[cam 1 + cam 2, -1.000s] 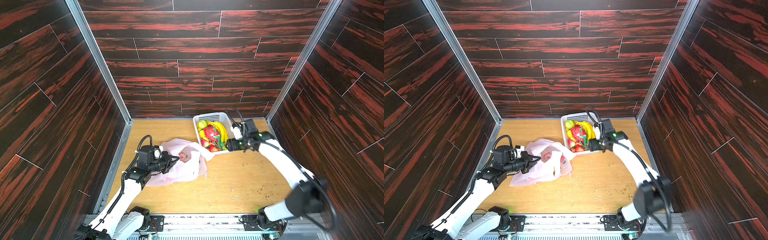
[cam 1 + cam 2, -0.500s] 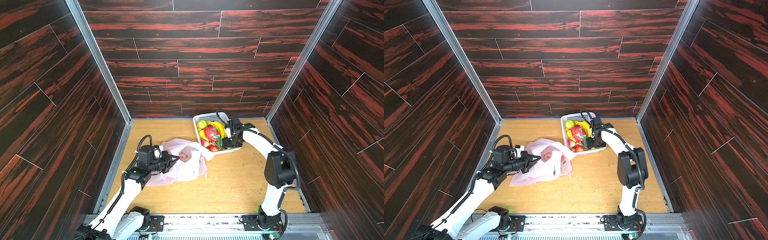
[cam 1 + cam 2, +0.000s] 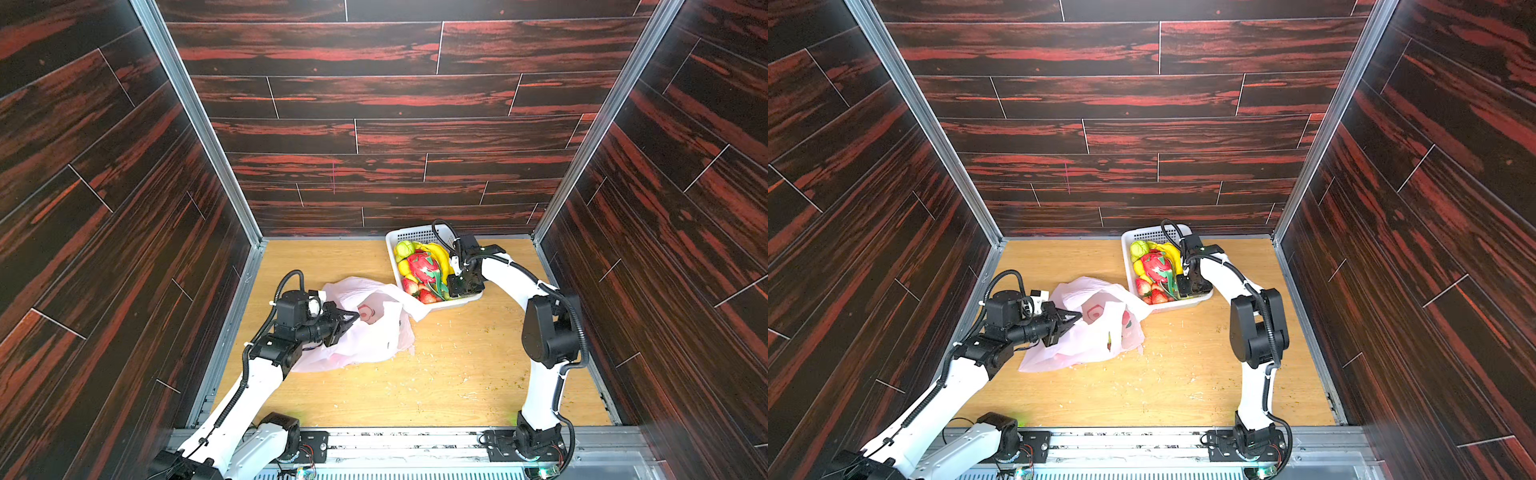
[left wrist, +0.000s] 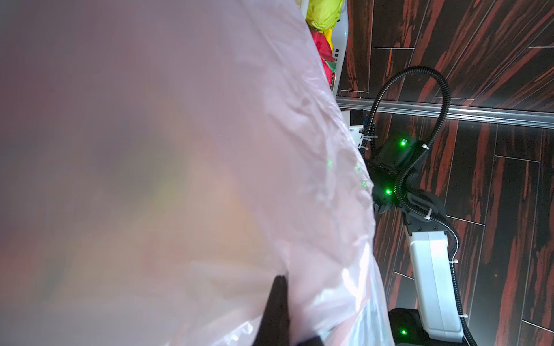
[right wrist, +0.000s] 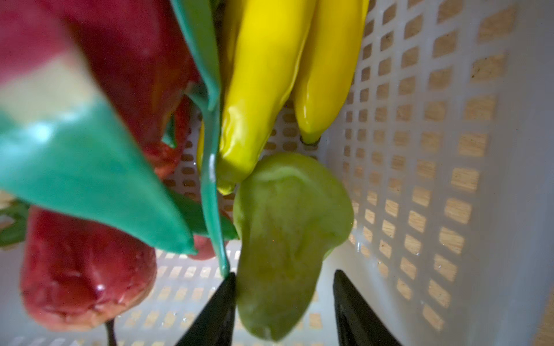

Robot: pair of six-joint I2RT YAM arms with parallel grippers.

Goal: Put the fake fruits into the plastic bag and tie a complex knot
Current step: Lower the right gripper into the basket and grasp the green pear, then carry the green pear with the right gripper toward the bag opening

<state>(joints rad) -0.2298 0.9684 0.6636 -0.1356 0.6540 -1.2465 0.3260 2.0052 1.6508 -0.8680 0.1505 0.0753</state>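
Observation:
The pale-pink plastic bag [image 3: 374, 332] [image 3: 1096, 332] lies crumpled on the wooden floor. My left gripper [image 3: 353, 318] [image 3: 1077, 318] is shut on its near edge, and in the left wrist view the film [image 4: 180, 149] fills most of the picture. The fake fruits lie in the white basket [image 3: 415, 230] [image 3: 1154, 230]: dragon fruit [image 3: 424, 266], bananas [image 3: 440, 253], strawberries [image 3: 419, 291]. My right gripper [image 3: 453, 291] [image 5: 284, 272] reaches into the basket, open, jaws either side of a green fruit [image 5: 287, 215]; one finger touches it, the other stands apart. The knot is out of view.
The basket's perforated wall [image 5: 419, 149] is close beside my right gripper. Bananas [image 5: 263, 90] and the dragon fruit's green scales [image 5: 90, 179] crowd the green fruit. Dark panel walls enclose the floor [image 3: 436, 374] on three sides.
My right gripper has swung from beside the basket down into it, and its jaws have narrowed around the green fruit. The left gripper and the bag have not moved.

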